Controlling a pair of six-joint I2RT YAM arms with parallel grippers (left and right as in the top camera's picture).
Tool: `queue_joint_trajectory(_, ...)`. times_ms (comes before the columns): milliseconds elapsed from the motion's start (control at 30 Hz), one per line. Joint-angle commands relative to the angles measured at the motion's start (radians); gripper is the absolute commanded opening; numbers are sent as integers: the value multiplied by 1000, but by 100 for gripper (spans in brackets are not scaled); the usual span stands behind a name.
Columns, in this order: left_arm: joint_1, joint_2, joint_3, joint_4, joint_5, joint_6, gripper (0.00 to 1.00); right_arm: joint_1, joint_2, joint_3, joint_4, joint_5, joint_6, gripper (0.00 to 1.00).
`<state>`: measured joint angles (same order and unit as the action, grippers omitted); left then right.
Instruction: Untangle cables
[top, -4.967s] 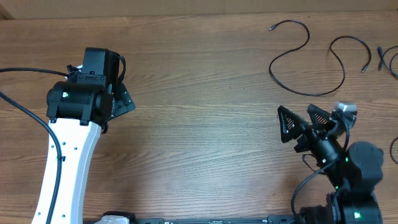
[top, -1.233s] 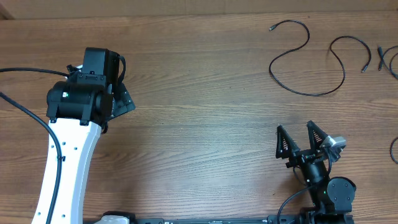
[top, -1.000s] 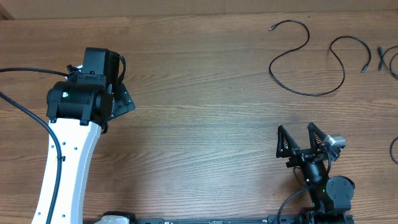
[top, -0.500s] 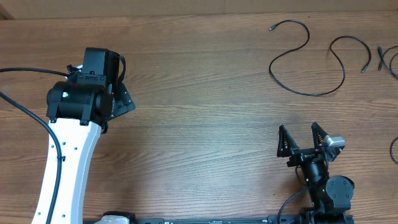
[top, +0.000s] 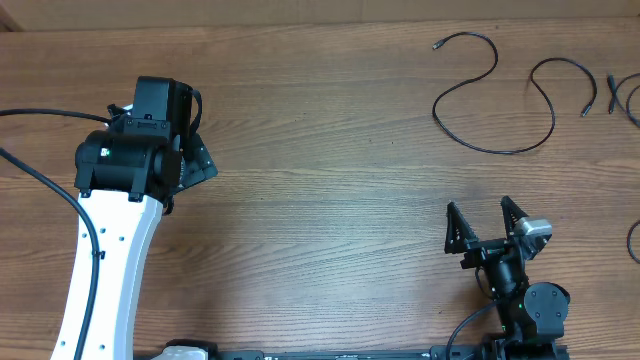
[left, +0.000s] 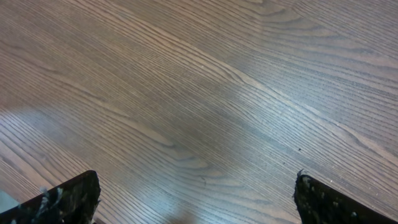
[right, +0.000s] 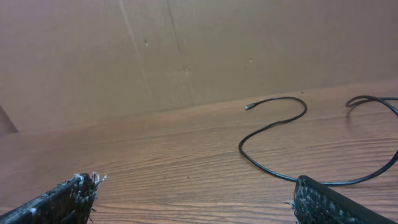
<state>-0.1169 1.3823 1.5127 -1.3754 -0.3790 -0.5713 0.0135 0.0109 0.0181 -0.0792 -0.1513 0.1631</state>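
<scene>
We judge the work to be at or near its end, or else in a pause between pulls. The long cable (top: 510, 152) lies by itself on the far right part of the table (top: 330, 200), running in loose open curves from one small plug end to the other. Nowhere along it do we see it cross itself or another cord. In the right wrist view the same cable (right: 273, 124) curls flat across the wood with nothing lying over it. A second cable (top: 626, 105) shows near the right edge, just beside the long one's plug end but apart from it. A short arc of a third cable (top: 633, 240) shows lower on that edge. Both are cut off by the frame, so we cannot tell whether they are tangled further out. That is the one piece of the job we would leave open. The right gripper (top: 479, 205) sits at the near right with its jaws spread wide and nothing between them, well apart from every cord. The left gripper (left: 193, 193) is likewise wide and empty. It rests over bare wood on the far side of the table from the cables.
</scene>
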Motion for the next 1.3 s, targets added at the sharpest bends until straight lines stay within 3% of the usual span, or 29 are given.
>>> queue_joint_trajectory(0, 0, 3, -3, 0, -13, -16, 99, -2, -8, -11, 7, -7, -7, 100)
queue_joint_trajectory(1000, 0, 3, -3, 31, -12, -13, 99, -3, -8, -11, 10, -6, -8, 100)
queue_joint_trajectory(1133, 0, 3, -3, 113, -8, -13, 99, -3, -8, -11, 10, -6, -8, 100)
queue_joint_trajectory(1267, 0, 3, -3, 208, 92, -13, 99, -3, -8, -11, 10, -6, -8, 100)
